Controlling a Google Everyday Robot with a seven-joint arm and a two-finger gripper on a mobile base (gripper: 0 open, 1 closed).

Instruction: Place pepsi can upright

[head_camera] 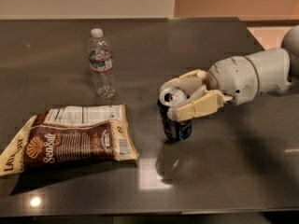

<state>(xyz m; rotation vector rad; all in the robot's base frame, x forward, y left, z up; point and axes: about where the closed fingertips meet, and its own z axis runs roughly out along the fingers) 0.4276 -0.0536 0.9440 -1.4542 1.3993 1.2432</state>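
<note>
The pepsi can [177, 125] stood near the middle of the dark table [224, 181], nearly upright but leaning a little, so its silver top faced the camera. The pull tab showed on that top, though whether the can had been opened could not be told. Its dark blue side carried some pale print, too small to read. Its base was at the tabletop, and whether it rested there or hung just clear could not be told.

The gripper [171, 100] reached in from the right on its white arm [252, 76] and grasped the can's upper part, with one cream finger [198, 107] across the front and the other behind the rim.

Well to the left stood a clear plastic water bottle [102, 64], upright, with its white cap on and a label band round it (how full it was could not be seen).

Nearer the camera on the left, a brown snack bag [70, 141] lay flat and puffed. "Sea Salt" could be read beside a shell mark, and a white panel of fine print ran along its upper edge.
</note>
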